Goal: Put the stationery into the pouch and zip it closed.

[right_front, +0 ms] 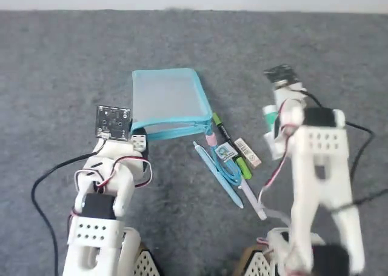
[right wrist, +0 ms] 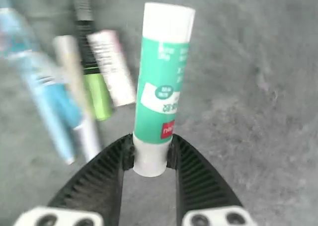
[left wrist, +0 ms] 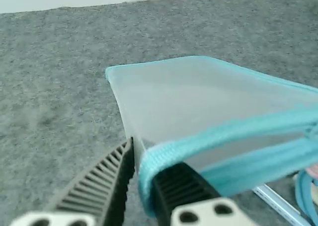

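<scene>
A translucent pouch (right_front: 167, 97) with light-blue trim lies on the grey carpet, its open zip edge toward the arms. My left gripper (left wrist: 142, 179) is shut on the pouch's blue zip edge (left wrist: 164, 154) at its near left corner (right_front: 140, 136). My right gripper (right wrist: 150, 156) is shut on a green-and-white glue stick (right wrist: 161, 92), held above the carpet to the right of the pile (right_front: 270, 115). Beside the pouch's right corner lie a green marker (right_front: 230, 145), a blue pen (right_front: 218, 176), a white pen (right_front: 251, 200), a small eraser (right_front: 247, 152) and a coiled blue cord (right_front: 227, 167).
Grey carpet (right_front: 60, 63) covers the whole work surface, with a pale wall strip along the far edge. Black cables trail beside both arm bases. Open carpet lies to the left of the pouch and beyond it.
</scene>
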Motion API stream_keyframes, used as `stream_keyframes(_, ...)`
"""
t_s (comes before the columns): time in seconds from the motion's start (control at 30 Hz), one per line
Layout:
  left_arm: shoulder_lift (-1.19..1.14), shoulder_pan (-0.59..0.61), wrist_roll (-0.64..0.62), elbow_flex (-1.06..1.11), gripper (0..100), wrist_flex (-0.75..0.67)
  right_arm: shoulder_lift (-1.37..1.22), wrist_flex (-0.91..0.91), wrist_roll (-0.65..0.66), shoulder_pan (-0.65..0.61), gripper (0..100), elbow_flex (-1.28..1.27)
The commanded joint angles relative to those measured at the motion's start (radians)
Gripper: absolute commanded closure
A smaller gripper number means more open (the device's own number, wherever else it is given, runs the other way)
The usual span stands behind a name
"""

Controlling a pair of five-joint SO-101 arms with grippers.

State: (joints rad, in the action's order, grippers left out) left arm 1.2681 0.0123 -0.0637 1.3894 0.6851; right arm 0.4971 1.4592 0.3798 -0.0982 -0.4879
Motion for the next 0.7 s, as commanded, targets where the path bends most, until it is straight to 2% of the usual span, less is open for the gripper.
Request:
stream_keyframes(0.0,0.0,-0.011,0.011,-0.012,99,-0.031,0.202,0.104,0.017,-0.134,99.1,0.014)
stream_keyframes(0.17,0.0,-0.011,0.011,-0.012,99,-0.031,0.384,0.213,0.015,-0.277,99.1,0.035)
stream_keyframes(0.37,0.0,-0.049,0.012,-0.002,99,-0.032,0.383,0.3,-0.021,-0.572,99.1,0.147)
stream_keyframes(0.67,0.0,-0.061,0.017,0.004,99,-0.052,-0.038,0.309,-0.051,-0.596,99.1,0.339)
